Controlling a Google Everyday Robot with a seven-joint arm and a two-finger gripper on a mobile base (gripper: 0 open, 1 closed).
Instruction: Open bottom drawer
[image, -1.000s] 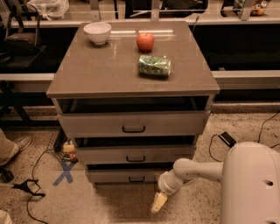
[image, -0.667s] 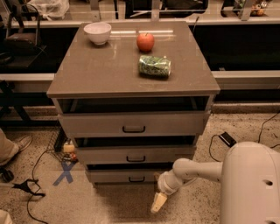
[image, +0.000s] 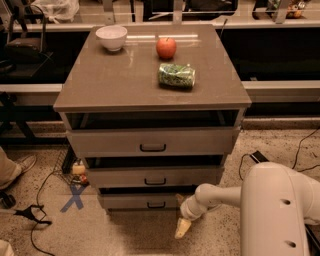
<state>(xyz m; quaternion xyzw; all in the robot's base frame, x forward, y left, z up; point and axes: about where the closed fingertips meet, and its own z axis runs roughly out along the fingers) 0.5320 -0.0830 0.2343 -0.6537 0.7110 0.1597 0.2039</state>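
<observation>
Hanging low by the front right corner of the cabinet (image: 150, 85), the gripper (image: 182, 228) points its pale yellowish tip down toward the speckled floor (image: 125, 235). It is spread wide open. It holds nothing that shows. The white arm (image: 222, 194) reaches in from the robot's bulky body (image: 277, 210) at 3 o'clock.

The bottom drawer (image: 135, 201) lies at about 10 o'clock from the gripper, lowest of the three fronts. Its right end is just beside the arm's wrist; contact there cannot be made out. The drawer's handle (image: 156, 204) is at roughly 11 o'clock from the tip, apart from it.

This drawer has a flat grey-beige front, the narrowest and shortest of the stack, with a small dark bar handle at its middle. A dark gap shows along its upper edge, under the middle drawer (image: 120, 177). The top drawer (image: 100, 142) is the widest.

On the cabinet top stand a white bowl (image: 111, 37) at 11 o'clock, a red apple (image: 166, 48) near 12, and a green can (image: 176, 76) toward the centre. A blue X (image: 75, 196) marks the floor at 9 o'clock from the bottom drawer.
</observation>
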